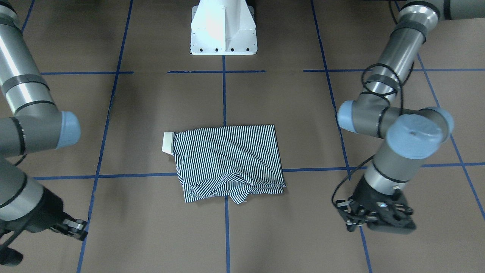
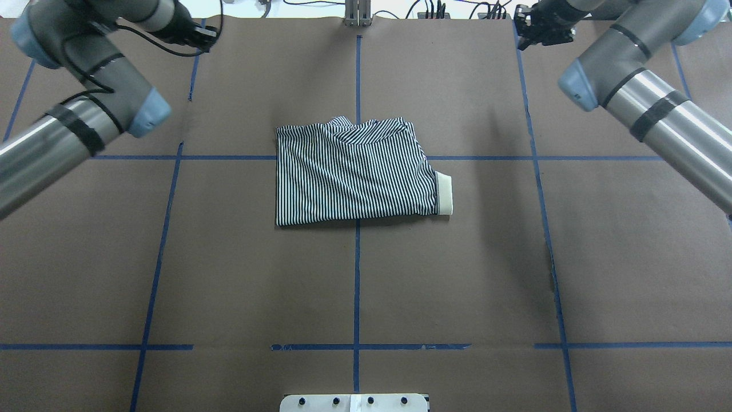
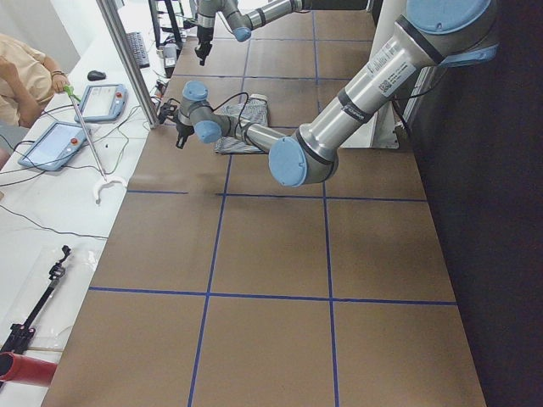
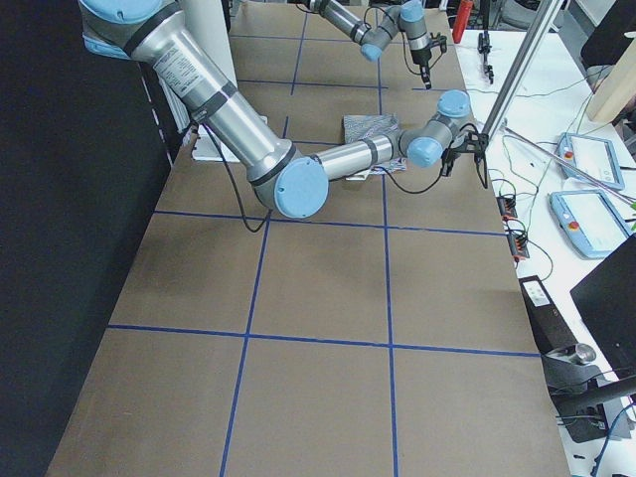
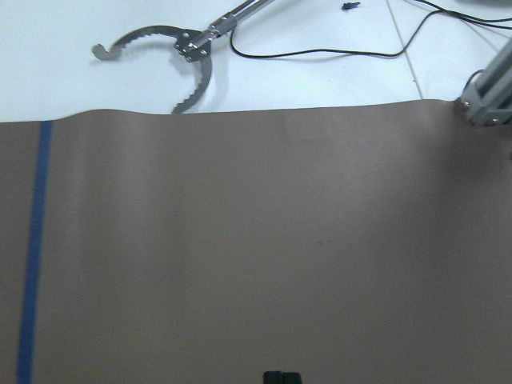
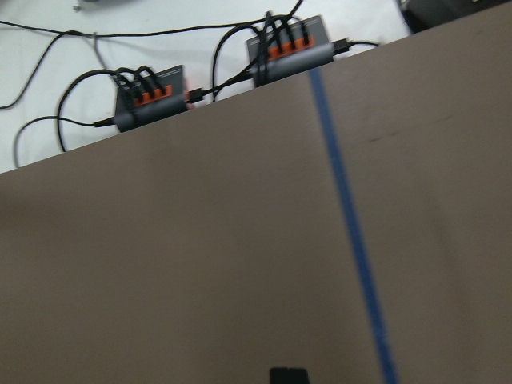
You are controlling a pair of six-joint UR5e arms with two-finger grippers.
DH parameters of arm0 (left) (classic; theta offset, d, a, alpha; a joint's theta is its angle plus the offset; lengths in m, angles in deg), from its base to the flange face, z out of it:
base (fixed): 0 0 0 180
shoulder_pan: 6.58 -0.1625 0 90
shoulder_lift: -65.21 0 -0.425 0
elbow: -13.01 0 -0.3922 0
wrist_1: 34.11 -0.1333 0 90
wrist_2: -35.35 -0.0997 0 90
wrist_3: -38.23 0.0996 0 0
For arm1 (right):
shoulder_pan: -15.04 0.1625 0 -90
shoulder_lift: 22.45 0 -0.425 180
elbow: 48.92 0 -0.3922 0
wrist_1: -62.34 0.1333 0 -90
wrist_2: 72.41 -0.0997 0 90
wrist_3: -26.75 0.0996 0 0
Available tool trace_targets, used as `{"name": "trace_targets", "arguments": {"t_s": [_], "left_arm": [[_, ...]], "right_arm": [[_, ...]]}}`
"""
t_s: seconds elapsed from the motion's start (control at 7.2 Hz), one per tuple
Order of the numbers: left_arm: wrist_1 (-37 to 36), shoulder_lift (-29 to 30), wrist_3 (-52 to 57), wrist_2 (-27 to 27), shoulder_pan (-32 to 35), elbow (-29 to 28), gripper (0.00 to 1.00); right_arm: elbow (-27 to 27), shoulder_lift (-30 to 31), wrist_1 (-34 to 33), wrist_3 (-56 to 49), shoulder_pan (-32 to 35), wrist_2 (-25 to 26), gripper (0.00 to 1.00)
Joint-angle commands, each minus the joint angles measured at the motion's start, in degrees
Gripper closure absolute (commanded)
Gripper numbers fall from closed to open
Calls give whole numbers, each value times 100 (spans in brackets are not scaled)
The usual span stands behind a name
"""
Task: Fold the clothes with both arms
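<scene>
Brown covering gridded with blue tape (image 1: 224, 91) tops the counter (image 1: 151, 235). From across it, the striped polo shirt (image 1: 229, 161) lies at the middle, folded into a rough rectangle. A cream band (image 1: 168, 142) pokes out at one end, and the near edge is rumpled. The left gripper (image 1: 354, 222) and right gripper (image 1: 77, 227) hang low at either side, well apart from the cloth. I take them to be moving while the fold lies undisturbed.

From overhead, the shirt straddles the centre tape line, with nothing between it and either arm. The white pedestal base (image 2: 354, 403) sits at the robot's edge.

From the table's left end, a person (image 3: 21, 72) sits at a white side desk with two control tablets (image 3: 106, 100).

The right-end view adds more tablets and cabling past the counter's rim.

The left wrist camera sees bare counter and, beyond its edge, a toothed grabber tool (image 5: 172, 60). Black tips meet at the bottom, so the jaws look clenched on nothing.

The right wrist camera shows two cable hubs (image 6: 152, 100) with orange plugs, and these jaws likewise look clenched and empty.
</scene>
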Motion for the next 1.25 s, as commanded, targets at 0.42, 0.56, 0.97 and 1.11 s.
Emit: {"name": "trace_targets", "arguments": {"t_s": [0.42,0.56,0.97,1.11], "left_arm": [[-127,-1600,2593,2782,2919,493,90],[-310,-1820,2928,2925,3307,545,86],[-3727,-1909,5211,2011,3476,1444,0],[-4975,-2031,5225,1482,3547,2173,0]], "right_arm": [[1060,1165,-3045,-5192,2274,-331,71],[1430,1745,-3056,-5458,2399,-618,1],[1943,2768,-2977,-5531,2506,-823,0],[1952,2857,-2968,-5557,2506,-876,0]]}}
